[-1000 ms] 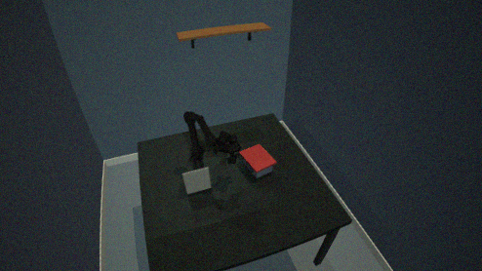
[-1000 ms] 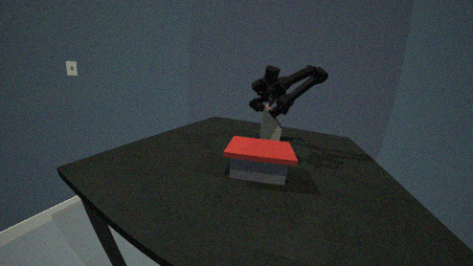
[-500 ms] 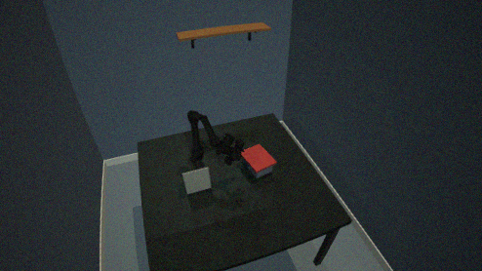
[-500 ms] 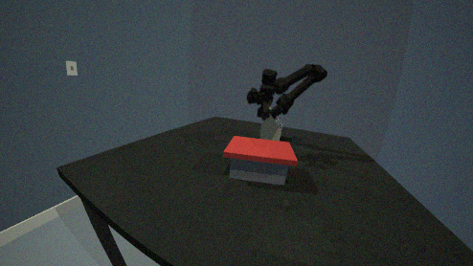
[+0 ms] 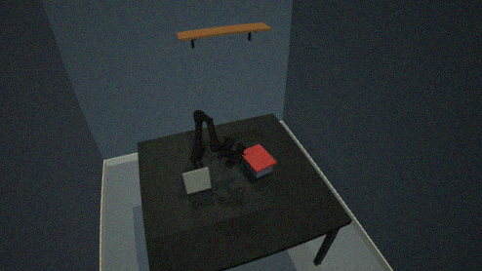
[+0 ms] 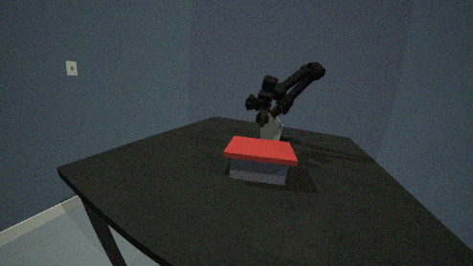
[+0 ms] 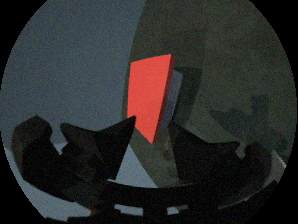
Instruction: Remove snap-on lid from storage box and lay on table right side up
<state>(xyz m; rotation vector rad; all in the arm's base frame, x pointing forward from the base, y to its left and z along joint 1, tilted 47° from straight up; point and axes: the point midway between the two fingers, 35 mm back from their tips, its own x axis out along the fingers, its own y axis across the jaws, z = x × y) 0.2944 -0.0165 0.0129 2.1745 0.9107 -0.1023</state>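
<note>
The red lid [image 5: 259,157] [image 6: 260,150] [image 7: 147,90] lies level on top of the blue-grey storage box [image 5: 264,172] [image 6: 259,173] [image 7: 175,92], and its rim overhangs the box walls. The box stands on the dark table [image 5: 195,224] [image 6: 168,201]. My gripper [image 5: 238,156] [image 6: 255,111] [image 7: 152,121] is open, with nothing between its fingers. It is beside the lid on the arm's side, higher than the lid in the exterior view. In the wrist view the lid shows tilted beyond the fingertips. The top view does not show clearly how wide the gap to it is.
A light grey panel [image 5: 197,180] [image 6: 271,128] stands near the arm's base. An orange shelf [image 5: 224,31] hangs on the wall well above the table. The table's right edge [image 5: 317,171] runs beyond the box. A wall plate [image 6: 71,68] is far off.
</note>
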